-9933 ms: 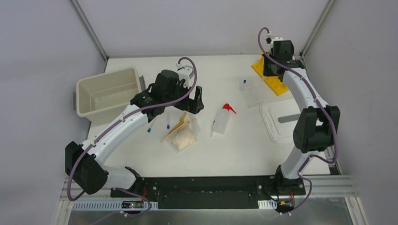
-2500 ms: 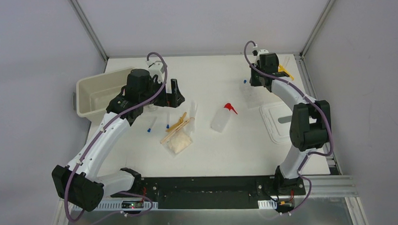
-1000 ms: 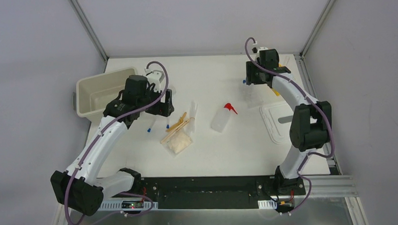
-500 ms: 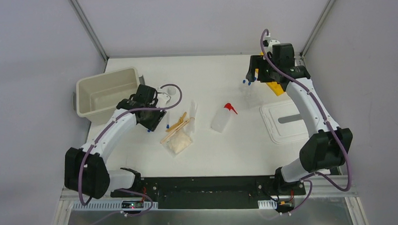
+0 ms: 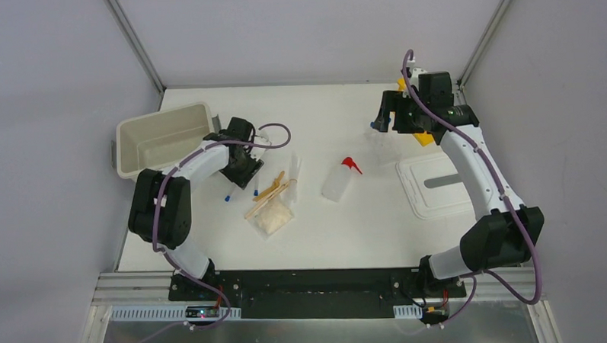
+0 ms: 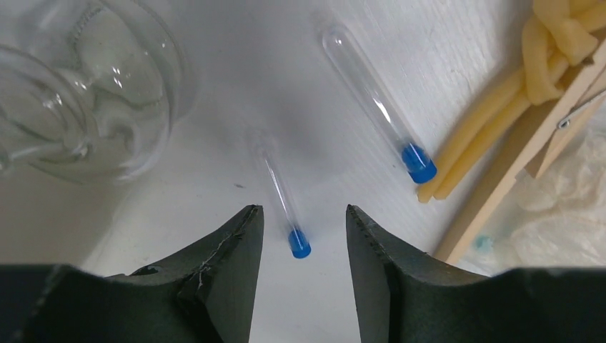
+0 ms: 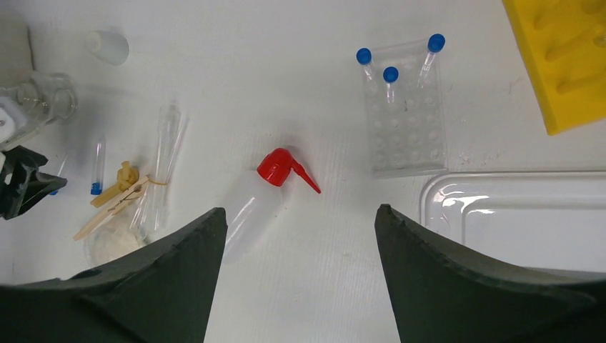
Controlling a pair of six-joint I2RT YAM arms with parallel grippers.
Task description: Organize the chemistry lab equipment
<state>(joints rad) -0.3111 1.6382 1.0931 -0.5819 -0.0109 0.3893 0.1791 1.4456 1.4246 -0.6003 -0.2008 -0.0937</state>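
Observation:
My left gripper (image 6: 301, 209) hangs low over the table, open, its jaws either side of the blue cap of a small clear tube (image 6: 280, 189) without touching it. A second blue-capped tube (image 6: 377, 107) lies just right of it, beside the wooden sticks (image 6: 532, 146) and the beige packet (image 6: 572, 189). The clear beaker (image 6: 78, 107) stands to the upper left. My right gripper (image 7: 300, 210) is open and empty, high up, behind and right of the squeeze bottle (image 7: 250, 207) with its red nozzle. A clear rack (image 7: 407, 121) holds three blue-capped tubes. The yellow rack (image 7: 564, 64) lies at the far right.
The cream bin (image 5: 162, 138) stands at the back left, close to my left gripper (image 5: 243, 172). The white lid (image 5: 438, 183) lies at the right. The squeeze bottle (image 5: 337, 182) lies mid-table. A small white cap (image 7: 107, 46) sits near the beaker.
My left gripper has swung from beside the bin down over the two loose tubes, and its jaws have narrowed. The right arm has risen a little and its jaws have widened.

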